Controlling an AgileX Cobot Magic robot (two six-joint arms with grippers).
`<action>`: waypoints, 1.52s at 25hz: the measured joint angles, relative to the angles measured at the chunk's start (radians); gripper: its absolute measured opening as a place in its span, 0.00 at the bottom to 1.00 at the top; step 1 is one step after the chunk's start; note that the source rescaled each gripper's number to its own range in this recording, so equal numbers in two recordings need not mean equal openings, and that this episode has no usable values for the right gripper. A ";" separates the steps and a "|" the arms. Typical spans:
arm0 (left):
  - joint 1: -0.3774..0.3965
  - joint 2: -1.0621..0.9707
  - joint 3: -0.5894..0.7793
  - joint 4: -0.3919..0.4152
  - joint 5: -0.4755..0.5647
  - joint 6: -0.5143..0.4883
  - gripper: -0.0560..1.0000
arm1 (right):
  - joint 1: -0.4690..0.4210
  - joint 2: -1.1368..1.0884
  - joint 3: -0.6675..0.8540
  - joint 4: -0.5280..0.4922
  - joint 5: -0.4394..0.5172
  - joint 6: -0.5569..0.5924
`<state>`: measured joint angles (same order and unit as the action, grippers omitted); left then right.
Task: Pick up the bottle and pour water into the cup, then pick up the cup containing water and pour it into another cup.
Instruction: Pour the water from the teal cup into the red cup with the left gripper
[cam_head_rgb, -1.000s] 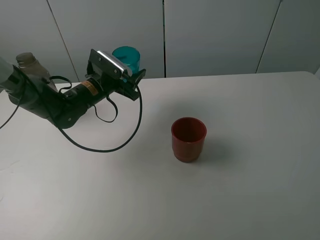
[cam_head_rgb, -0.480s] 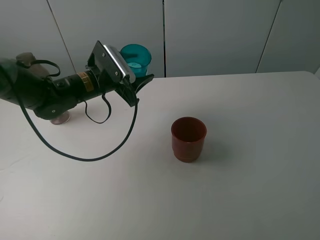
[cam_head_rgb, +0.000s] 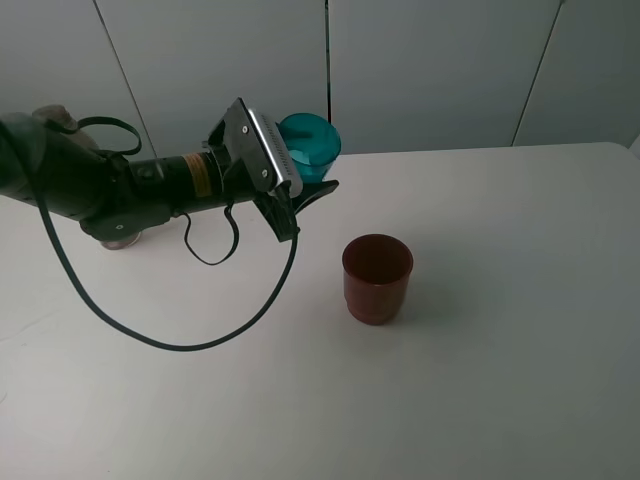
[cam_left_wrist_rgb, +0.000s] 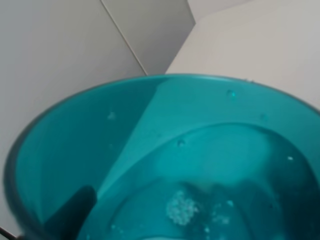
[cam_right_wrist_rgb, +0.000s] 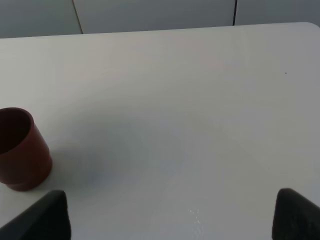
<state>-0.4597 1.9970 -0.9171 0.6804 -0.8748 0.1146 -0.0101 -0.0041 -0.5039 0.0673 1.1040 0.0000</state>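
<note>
My left gripper (cam_head_rgb: 316, 168) is shut on the cup (cam_head_rgb: 310, 142), a teal tumbler held above the table, up and left of another cup (cam_head_rgb: 377, 277), the dark red one standing mid-table. In the left wrist view the teal cup (cam_left_wrist_rgb: 165, 160) fills the frame with water in it, and one dark finger (cam_left_wrist_rgb: 75, 212) shows at its rim. The bottle (cam_head_rgb: 55, 114) stands at the far left, mostly hidden behind the left arm. My right gripper (cam_right_wrist_rgb: 170, 220) is open and empty over bare table, with the red cup (cam_right_wrist_rgb: 20, 150) off to one side.
The white table (cam_head_rgb: 500, 330) reaches back to a grey panelled wall (cam_head_rgb: 430, 70). A black cable (cam_head_rgb: 200, 330) loops down from the left arm over the table.
My left arm has carried the teal cup to the right, away from the bottle and toward the red cup. The red cup has not moved.
</note>
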 joint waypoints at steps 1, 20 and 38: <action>-0.008 0.000 0.001 0.001 0.012 0.000 0.11 | 0.000 0.000 0.000 0.000 0.000 0.000; -0.046 -0.041 0.005 0.079 0.147 0.104 0.11 | 0.000 0.000 0.000 0.000 0.000 0.000; -0.133 -0.041 0.005 0.036 0.253 0.269 0.11 | 0.000 0.000 0.000 0.000 0.000 0.000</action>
<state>-0.5924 1.9559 -0.9124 0.7160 -0.6216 0.3832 -0.0101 -0.0041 -0.5039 0.0673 1.1040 0.0000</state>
